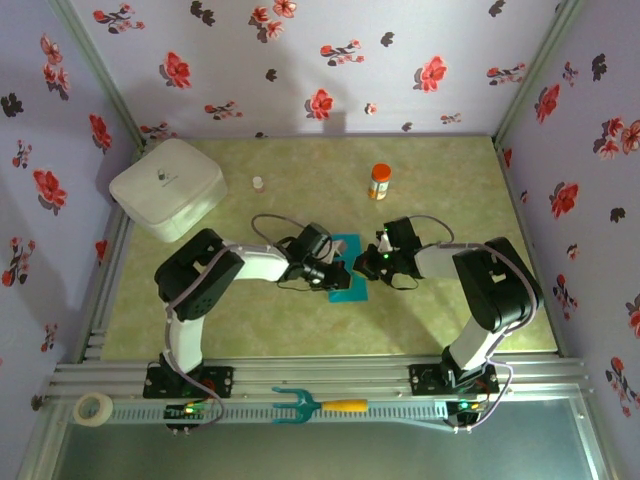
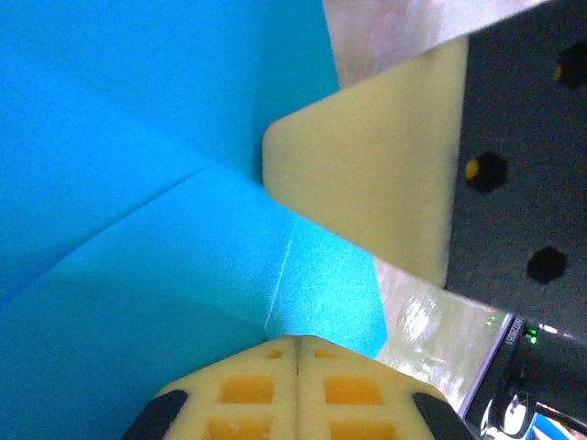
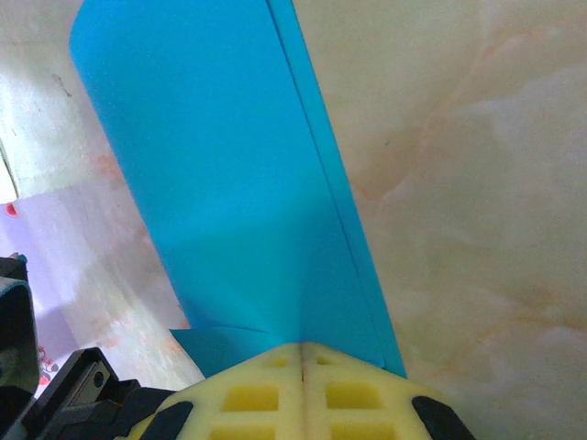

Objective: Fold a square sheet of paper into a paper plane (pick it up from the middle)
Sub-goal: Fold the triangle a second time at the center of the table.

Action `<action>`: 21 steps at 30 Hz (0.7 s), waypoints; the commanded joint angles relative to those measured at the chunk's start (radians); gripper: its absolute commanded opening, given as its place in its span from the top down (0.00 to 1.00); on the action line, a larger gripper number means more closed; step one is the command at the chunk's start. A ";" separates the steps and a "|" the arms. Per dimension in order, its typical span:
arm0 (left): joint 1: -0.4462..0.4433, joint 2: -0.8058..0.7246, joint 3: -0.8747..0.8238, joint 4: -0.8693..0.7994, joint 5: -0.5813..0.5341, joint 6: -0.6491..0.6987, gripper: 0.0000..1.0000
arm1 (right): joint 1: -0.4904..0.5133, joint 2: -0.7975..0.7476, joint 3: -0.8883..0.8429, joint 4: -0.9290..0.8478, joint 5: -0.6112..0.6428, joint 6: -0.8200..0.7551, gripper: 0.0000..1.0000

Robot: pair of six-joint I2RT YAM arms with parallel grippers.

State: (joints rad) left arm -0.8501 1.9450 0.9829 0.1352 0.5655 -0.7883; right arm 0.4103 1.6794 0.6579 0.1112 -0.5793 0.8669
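L gripper (image 2: pixel 298 341) clamped tight on thin teal-blue square sheet of paper (image 1: pixel 350 291), creased, mid pale green marbled table (image 1: pixel 450 200), btw both arms. R gripper (image 3: pixel 303 346) likewise pinched on it. Best approach: firm grips, edges aligned, sheet taut before pressing the crease.

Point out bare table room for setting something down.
Free: the far strip between the small bottle and the orange jar; the far right corner; the near strip below the teal paper. Crowded: the centre, where left gripper and right gripper pinch it.
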 commanded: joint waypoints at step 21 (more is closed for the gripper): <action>-0.004 -0.169 -0.198 -0.116 0.005 -0.011 1.00 | -0.021 0.011 -0.032 -0.087 0.071 -0.009 1.00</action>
State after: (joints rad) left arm -0.8509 1.8061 0.8093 0.1184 0.5659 -0.7998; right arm 0.4057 1.6794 0.6552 0.1104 -0.5873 0.8665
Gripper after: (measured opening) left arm 0.060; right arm 0.060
